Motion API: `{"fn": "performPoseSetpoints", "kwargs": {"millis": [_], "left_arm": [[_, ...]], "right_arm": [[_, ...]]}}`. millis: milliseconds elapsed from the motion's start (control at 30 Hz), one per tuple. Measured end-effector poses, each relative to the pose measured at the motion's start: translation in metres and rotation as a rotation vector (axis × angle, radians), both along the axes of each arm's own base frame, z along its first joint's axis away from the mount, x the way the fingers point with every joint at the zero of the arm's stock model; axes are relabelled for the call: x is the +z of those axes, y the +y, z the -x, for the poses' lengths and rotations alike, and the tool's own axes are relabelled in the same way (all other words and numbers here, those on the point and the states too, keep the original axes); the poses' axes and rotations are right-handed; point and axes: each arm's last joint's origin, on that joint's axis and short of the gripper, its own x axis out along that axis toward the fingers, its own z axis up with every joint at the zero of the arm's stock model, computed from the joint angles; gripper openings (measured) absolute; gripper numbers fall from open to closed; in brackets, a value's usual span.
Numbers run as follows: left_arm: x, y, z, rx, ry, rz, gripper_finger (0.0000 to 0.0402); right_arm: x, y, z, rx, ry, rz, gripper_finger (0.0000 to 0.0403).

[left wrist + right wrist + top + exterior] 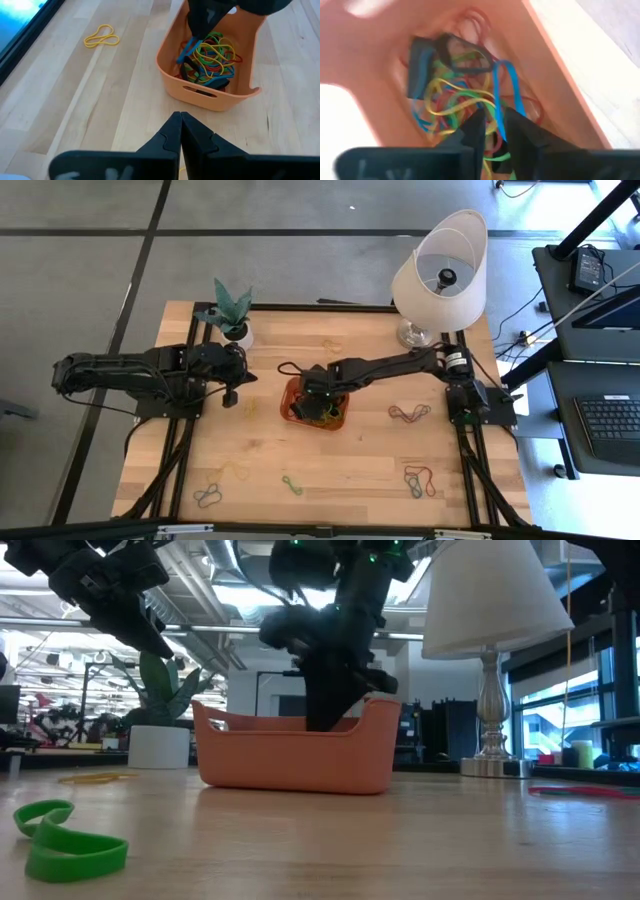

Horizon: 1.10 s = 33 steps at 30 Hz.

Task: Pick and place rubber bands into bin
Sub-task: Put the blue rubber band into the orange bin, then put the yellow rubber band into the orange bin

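Orange bin point(342, 418) upright, right gripper point(492, 125) slightly parted inside.

Two dark jointed arms, black wedge-shaped jaws

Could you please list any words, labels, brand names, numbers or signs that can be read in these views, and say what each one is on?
None: no text can be read in any view.
The orange bin, the lampshade and the plant pot show no lettering.
The keyboard on the side desk is too small for its keys to be read.
The room behind the table in the low view shows no legible sign.
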Motion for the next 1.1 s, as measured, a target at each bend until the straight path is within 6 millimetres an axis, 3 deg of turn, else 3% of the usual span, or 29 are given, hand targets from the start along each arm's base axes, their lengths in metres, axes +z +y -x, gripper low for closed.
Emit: {"fn": "performPoseSetpoints", "kwargs": {"millis": [300,500,600,700,900,1100], "left_arm": [[0.0,0.0,0.0,-0.011,0.002,-0.015,0.0001],[0.0,0.0,0.0,-0.015,0.003,-0.022,0.0004],[0.0,0.001,0.0,0.002,0.006,-0.035,0.0002],[0.0,0.001,0.0,0.014,0.009,-0.043,0.0002],[0.0,0.002,0.0,0.035,0.011,-0.049,0.0002],[0.016,-0.004,-0.006,0.078,0.087,-0.067,0.0002]], "right_arm": [[0.033,0.0,-0.006,0.073,-0.014,0.01,0.0143],[0.053,-0.003,-0.008,0.109,-0.022,0.04,0.015],[0.061,-0.001,0.002,0.135,0.009,0.091,0.0142],[0.075,0.006,0.022,0.15,-0.011,0.1,0.0125],[0.088,0.012,0.086,0.049,-0.127,0.132,0.0087],[0.077,0.014,0.167,-0.101,-0.238,0.154,0.0059]]}}
